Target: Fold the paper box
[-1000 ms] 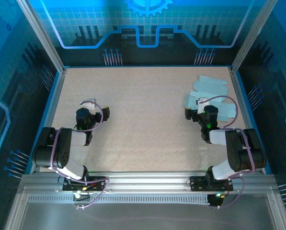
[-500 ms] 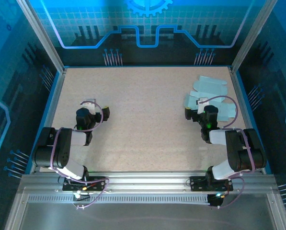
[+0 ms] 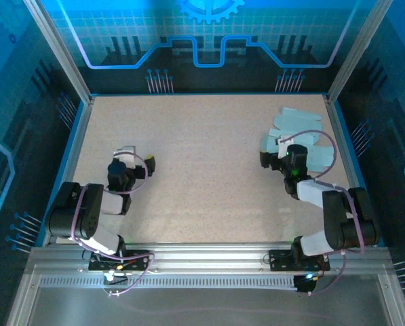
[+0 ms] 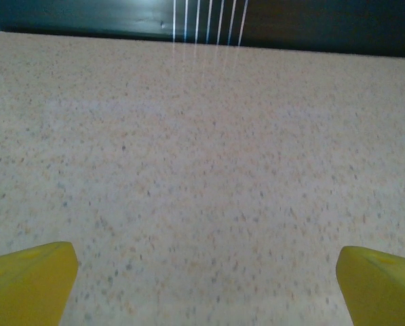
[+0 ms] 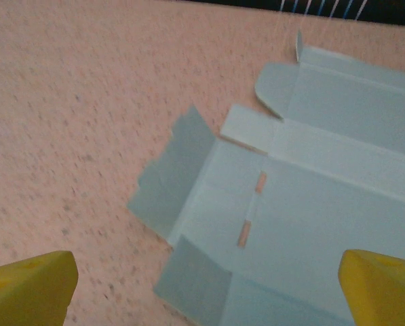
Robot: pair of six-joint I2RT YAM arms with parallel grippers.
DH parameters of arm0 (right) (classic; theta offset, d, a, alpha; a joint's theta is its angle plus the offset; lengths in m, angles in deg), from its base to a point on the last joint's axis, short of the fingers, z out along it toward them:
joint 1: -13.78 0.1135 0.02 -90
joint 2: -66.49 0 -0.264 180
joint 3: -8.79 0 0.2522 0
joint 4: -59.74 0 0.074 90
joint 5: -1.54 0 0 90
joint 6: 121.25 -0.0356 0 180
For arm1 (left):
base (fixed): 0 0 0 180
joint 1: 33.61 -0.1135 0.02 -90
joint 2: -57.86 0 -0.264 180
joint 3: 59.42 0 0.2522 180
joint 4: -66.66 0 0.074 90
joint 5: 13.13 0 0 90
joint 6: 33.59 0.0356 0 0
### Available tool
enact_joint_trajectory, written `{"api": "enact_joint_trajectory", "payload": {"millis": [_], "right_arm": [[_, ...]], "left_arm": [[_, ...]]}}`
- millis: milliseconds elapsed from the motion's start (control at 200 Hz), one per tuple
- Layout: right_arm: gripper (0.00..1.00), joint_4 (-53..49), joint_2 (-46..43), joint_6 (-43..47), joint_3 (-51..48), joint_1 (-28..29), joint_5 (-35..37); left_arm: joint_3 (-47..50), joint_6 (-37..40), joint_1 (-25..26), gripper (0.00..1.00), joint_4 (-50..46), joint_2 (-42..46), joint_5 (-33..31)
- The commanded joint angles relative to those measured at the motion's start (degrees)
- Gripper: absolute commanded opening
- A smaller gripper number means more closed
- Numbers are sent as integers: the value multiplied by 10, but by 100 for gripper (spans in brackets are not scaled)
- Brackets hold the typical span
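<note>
Hovering wide open at the near-left edge of the flat, pale-blue card paper box (image 5: 311,183) unfolded on the speckled beige table (image 3: 202,149), the right claw (image 5: 205,288) could skid or crease the thin sheet, since the equally wide left claw (image 4: 202,285) sits well apart from it.

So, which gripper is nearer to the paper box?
Right. The right gripper is at the near left edge of the box, jaws open; the left gripper is far across the table, over bare surface.
</note>
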Motion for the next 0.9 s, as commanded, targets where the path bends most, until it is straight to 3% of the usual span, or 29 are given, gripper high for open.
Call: {"api": "enact_joint_trajectory", "payload": {"millis": [0, 190, 290, 465, 680, 765, 890], "right_arm": [[100, -96, -52, -7, 44, 12, 9], [100, -295, -78, -105, 138, 4, 31], [100, -381, -60, -153, 191, -19, -10], [99, -475, 19, -169, 281, -42, -59], [84, -553, 161, -150, 403, -40, -82], [77, -585, 207, -139, 452, -18, -53], [75, -630, 261, -130, 520, 29, 40]], "left_arm": [[2, 40, 31, 99, 25, 49, -26], [-70, 118, 114, 99, -171, 137, -78], [-101, 98, 147, 99, -239, 169, -67], [-151, 73, 250, 99, -312, 187, -60], [-198, 48, 367, 99, -381, 175, -77], [-199, 27, 391, 99, -388, 172, -78], [-194, 8, 407, 99, -391, 167, -84]]}}
